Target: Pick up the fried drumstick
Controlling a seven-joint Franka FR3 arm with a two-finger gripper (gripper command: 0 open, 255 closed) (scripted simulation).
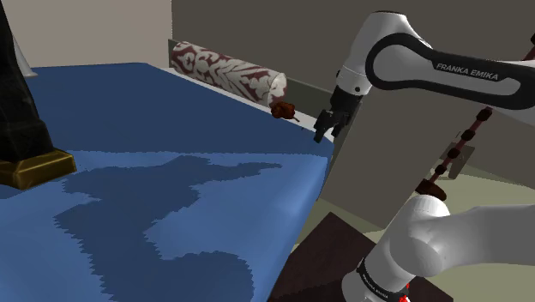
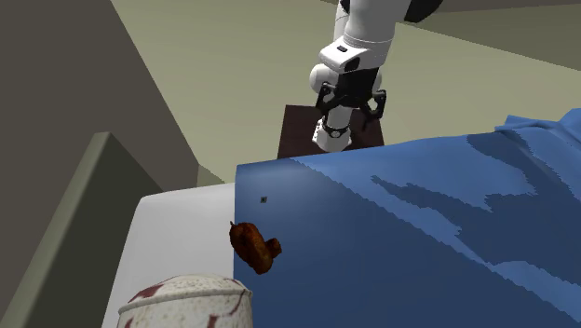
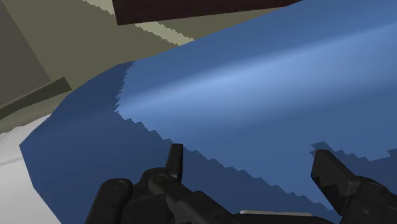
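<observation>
Your gripper hangs spread and empty over the corner of the blue cover, apart from the drumstick lying at that cover's edge beside the patterned bolster, so you likely must reach farther before closing.

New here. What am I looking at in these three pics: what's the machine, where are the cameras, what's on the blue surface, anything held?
It is a simulated white robot arm with a black two-finger gripper, mounted on a dark brown box stand. The shoulder view looks from beside the stand, the second exterior view faces the arm across the surface, and the wrist view looks along the gripper. Near the blue cloth's edge lie a small reddish-brown fried drumstick and a white roll with a dark red pattern. A black object on a gold base stands on the cloth. The fingers stand apart and hold nothing.
</observation>
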